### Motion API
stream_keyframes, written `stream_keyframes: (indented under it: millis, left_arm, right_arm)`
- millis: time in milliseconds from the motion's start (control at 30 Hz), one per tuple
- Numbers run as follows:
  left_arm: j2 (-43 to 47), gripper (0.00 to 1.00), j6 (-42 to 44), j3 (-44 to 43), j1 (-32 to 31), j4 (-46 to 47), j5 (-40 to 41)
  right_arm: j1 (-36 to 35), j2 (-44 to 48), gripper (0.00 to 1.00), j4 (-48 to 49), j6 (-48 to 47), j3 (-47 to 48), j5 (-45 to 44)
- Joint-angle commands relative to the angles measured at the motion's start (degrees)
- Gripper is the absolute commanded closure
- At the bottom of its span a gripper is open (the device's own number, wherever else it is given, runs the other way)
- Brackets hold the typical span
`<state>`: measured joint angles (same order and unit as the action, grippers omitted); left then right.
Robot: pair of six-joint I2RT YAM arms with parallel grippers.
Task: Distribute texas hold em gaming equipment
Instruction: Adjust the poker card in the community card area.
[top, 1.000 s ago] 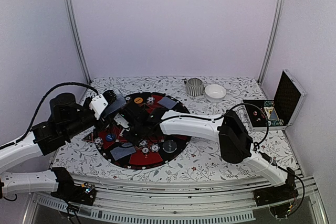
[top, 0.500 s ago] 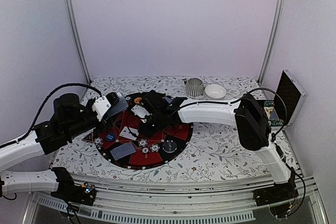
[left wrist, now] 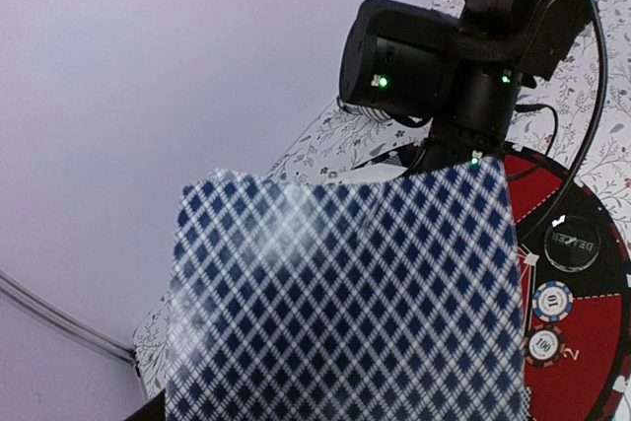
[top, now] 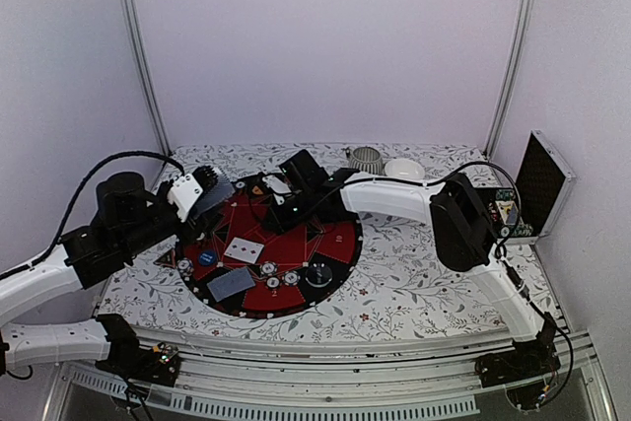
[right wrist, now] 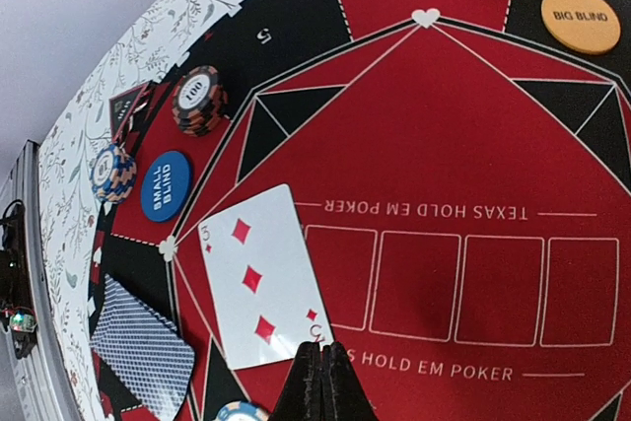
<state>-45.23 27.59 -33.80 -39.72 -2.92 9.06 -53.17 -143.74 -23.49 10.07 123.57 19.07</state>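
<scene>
Two cards lie on the mat (top: 335,242): one face-up card (right wrist: 258,278), a three of diamonds, left of centre; one face-down card (right wrist: 143,347), blue-lattice back, nearer, by the rim; further held cards (left wrist: 345,293) sit clasped in the left gripper (top: 209,194), far left; two chip stacks (right wrist: 198,99) show whole from the right wrist; the right gripper (right wrist: 320,372), fingers pinched together and empty, hangs over the face-up card's corner.

This is a robot test booth in a lab, not anyone's home. Plain pale lilac panel walls (top: 325,46) box in the table on three sides, joined by bare aluminium corner posts (top: 138,56). Two white-and-black jointed robot arms (top: 394,202) sit on a slotted aluminium rail (top: 325,367) at the near edge, with black cables (top: 89,179) looping off them. A floral-print cloth (top: 414,288) covers the tabletop.
</scene>
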Motion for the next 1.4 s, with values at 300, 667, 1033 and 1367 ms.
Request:
stream_keyframes:
  millis: [300,667,1033,1367]
  left_arm:
    - [3.2,0.46,-1.03,-1.54,2.28,1.08,-1.79]
    - [4.1,0.45,-1.07,-1.26,2.28,1.26,-2.27]
    - [4.1,0.45,-1.22,-1.19,2.29,1.3,-2.77]
    - [3.17,0.45,-1.07,-1.1,2.28,1.08,-3.56]
  right_arm:
    - [0.2,-13.41,0.99,0.95,6.12,11.23,-1.49]
    - [-3.56,-7.44,0.99,-0.6,6.51,2.24,-1.9]
    - [-4.17,-4.4,0.99,-0.32,8.04,0.02,-1.6]
    - [-3.55,2.54,0.79,-0.25,4.41,-0.03,-9.2]
